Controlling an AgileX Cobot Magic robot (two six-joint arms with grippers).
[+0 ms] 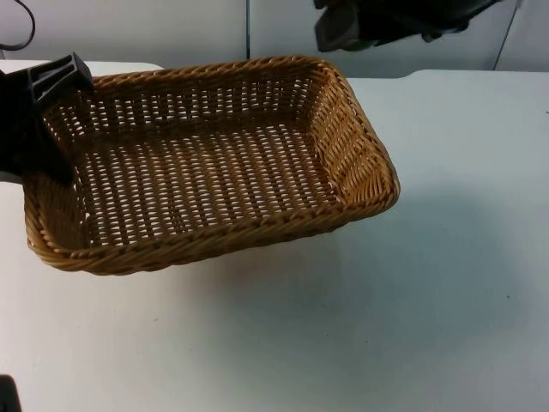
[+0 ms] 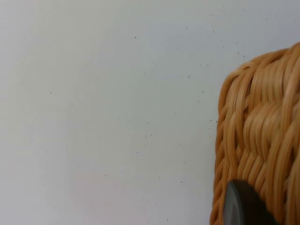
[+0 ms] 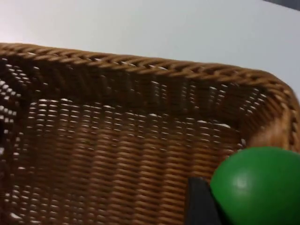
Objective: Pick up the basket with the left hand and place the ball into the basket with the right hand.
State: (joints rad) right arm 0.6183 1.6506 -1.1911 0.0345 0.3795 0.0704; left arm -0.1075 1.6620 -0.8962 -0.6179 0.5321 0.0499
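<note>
A tan woven basket (image 1: 214, 163) hangs tilted above the white table, casting a shadow under its near side. My left gripper (image 1: 47, 112) is shut on the basket's left rim. Its black fingertip (image 2: 243, 206) presses on the wicker wall (image 2: 262, 140). A green ball (image 3: 258, 185) sits in my right gripper (image 3: 243, 211), which is shut on it with one black finger (image 3: 201, 206) beside the ball. The ball hovers over the basket's inside (image 3: 117, 154), near a corner. The right arm (image 1: 386, 21) reaches in above the basket's far rim.
White table top (image 1: 429, 300) spreads to the right of and in front of the basket. The grey partition wall (image 1: 171, 26) stands just behind the basket.
</note>
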